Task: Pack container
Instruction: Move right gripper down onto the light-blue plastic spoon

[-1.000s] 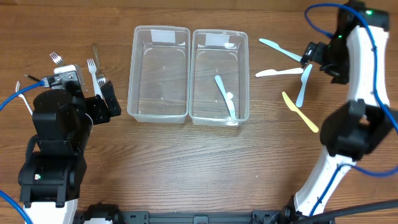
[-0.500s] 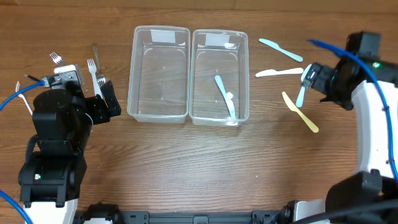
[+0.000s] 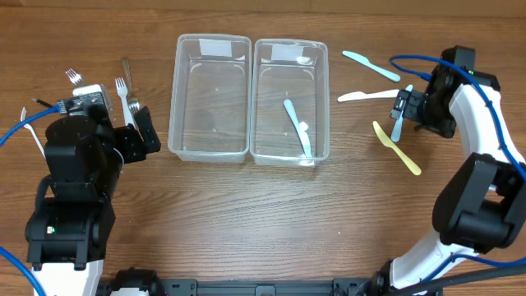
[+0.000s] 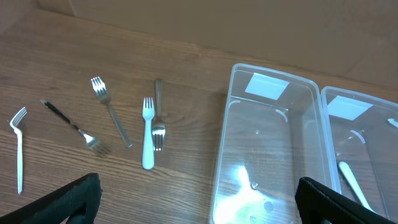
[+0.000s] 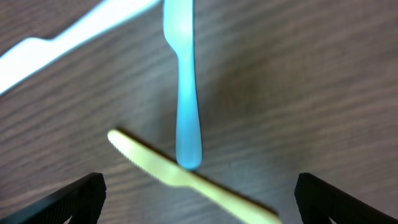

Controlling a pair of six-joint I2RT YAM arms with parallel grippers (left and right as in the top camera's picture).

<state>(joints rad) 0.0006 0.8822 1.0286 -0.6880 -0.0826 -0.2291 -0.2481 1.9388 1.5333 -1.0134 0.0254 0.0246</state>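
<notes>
Two clear plastic containers stand side by side: the left one (image 3: 174, 99) holds nothing, the right one (image 3: 326, 99) holds a light blue knife (image 3: 297, 127). To their right lie a pale blue knife (image 3: 370, 66), a white knife (image 3: 367, 95), a blue knife (image 3: 399, 122) and a yellow knife (image 3: 397, 148). My right gripper (image 3: 404, 105) hovers open just above the blue knife (image 5: 183, 93), whose handle end meets the yellow knife (image 5: 186, 177). My left gripper (image 3: 140, 131) stands open beside the left container (image 4: 224, 137), holding nothing.
Several forks lie at the far left: a white one (image 4: 18, 149), a black-handled one (image 4: 71, 127), a metal one (image 4: 112, 112) and a pale fork (image 4: 148, 134) against another metal fork (image 4: 158, 115). The white knife (image 5: 68, 43) lies just left of the blue one.
My right arm has swung in and come down from the back right corner over the blue knife. The left arm and all cutlery have stayed put.
</notes>
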